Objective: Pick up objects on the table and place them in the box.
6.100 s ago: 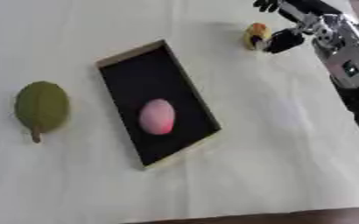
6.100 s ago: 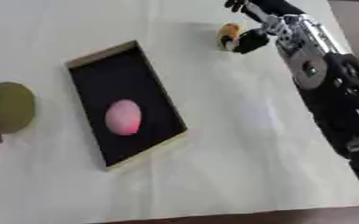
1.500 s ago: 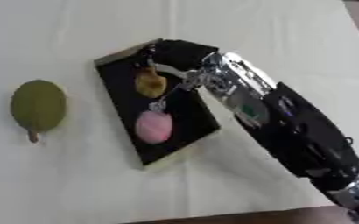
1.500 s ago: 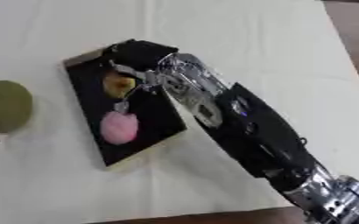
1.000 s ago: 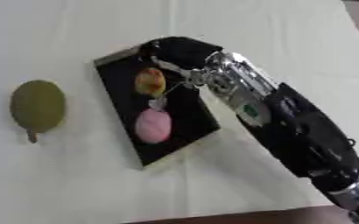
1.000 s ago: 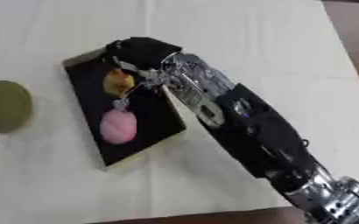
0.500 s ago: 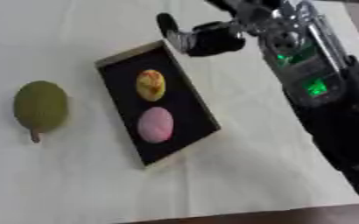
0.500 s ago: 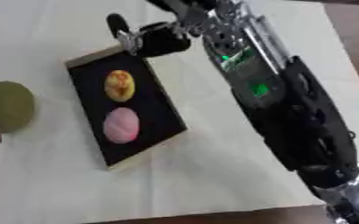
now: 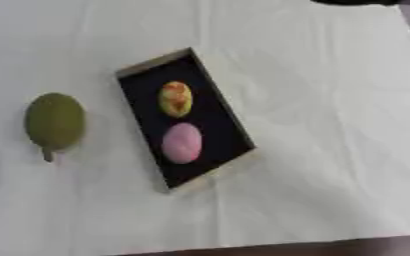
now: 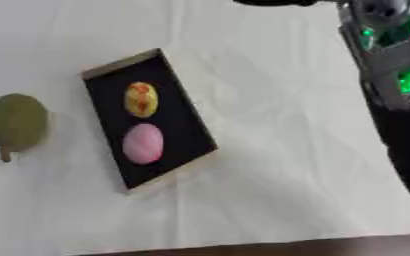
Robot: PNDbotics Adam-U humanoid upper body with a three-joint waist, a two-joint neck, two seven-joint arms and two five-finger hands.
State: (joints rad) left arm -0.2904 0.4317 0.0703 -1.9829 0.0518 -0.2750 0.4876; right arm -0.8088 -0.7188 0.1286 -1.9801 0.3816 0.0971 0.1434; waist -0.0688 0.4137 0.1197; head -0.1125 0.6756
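Observation:
A black box with a pale wooden rim (image 9: 153, 62) lies askew at the middle of the table. Inside it, a yellow-and-red oval thing (image 9: 175, 98) lies at the far end and a pink oval thing (image 9: 182, 143) nearer me. Left of the box, a green round thing with a short stem (image 9: 54, 120) rests on the cloth. My right arm (image 10: 392, 60) runs along the right edge of the right eye view. Only a dark sliver of my right hand (image 10: 270, 2) shows at the top edge, well away from the box. My left hand is out of sight.
A white cloth (image 9: 331, 125) covers the table, with bare cloth right of the box. The table's front edge (image 9: 287, 247) shows as a dark strip along the bottom.
My right hand let go of the yellow-and-red thing in the box, then drew back up and to the right, almost out of view. The view has also shifted a little.

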